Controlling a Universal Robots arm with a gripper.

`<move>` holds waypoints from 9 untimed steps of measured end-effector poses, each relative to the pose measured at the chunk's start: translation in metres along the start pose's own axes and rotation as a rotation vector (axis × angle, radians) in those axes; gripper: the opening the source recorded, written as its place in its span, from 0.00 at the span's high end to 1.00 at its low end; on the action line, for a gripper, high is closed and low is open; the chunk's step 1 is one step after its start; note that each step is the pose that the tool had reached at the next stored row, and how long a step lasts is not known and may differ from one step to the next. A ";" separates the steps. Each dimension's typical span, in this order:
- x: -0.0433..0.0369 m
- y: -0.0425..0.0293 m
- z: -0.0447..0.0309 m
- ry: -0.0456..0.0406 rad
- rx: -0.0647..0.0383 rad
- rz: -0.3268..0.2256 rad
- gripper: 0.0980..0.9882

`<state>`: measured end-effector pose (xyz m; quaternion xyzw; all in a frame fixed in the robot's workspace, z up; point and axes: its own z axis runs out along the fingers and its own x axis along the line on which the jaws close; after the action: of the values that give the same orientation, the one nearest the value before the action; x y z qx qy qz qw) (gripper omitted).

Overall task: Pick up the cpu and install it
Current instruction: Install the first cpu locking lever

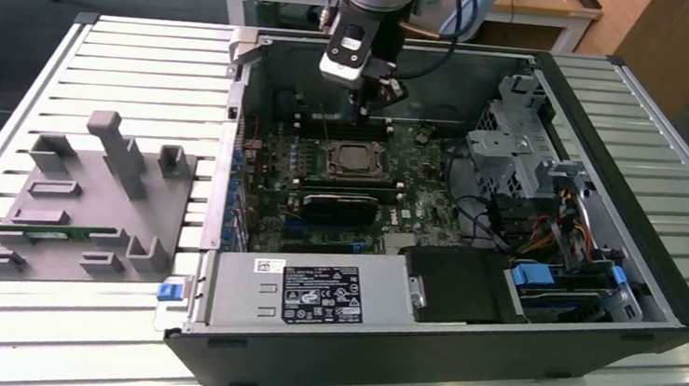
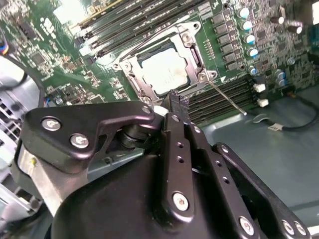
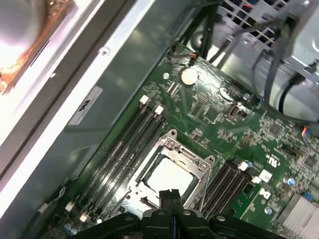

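Note:
The cpu [image 1: 350, 159], a small square chip with a shiny silver top, lies flat inside the metal-framed socket [image 1: 351, 145] of the motherboard in the open computer case. Both wrist views show the cpu [image 2: 164, 69] [image 3: 169, 177] seated within the socket frame [image 2: 192, 47] [image 3: 172, 144]. My gripper [image 1: 378, 98] hovers a little above and behind the socket. Its two black fingers [image 2: 175, 102] [image 3: 169, 195] are pressed together with nothing between them, so the gripper [image 2: 172, 95] [image 3: 171, 191] is shut and empty, its tips over the socket's edge.
A grey tray [image 1: 82, 198] on the slatted table at the exterior view's left holds a green memory stick [image 1: 54, 233]. Case walls [image 1: 234, 99], a power supply [image 1: 310, 293], a drive cage [image 1: 512, 142] and cables [image 1: 491, 225] surround the board. A thin socket lever [image 2: 227, 97] sticks out beside memory slots [image 2: 224, 99].

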<state>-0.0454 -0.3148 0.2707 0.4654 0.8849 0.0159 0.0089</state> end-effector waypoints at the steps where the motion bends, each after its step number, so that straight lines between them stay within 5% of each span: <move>1: 0.0000 0.0000 0.0000 0.0005 0.000 -0.013 0.99; 9: 0.0000 0.0000 0.0000 0.0039 0.000 -0.108 0.99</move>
<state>-0.0454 -0.3149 0.2707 0.4170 0.9087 0.0164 0.0081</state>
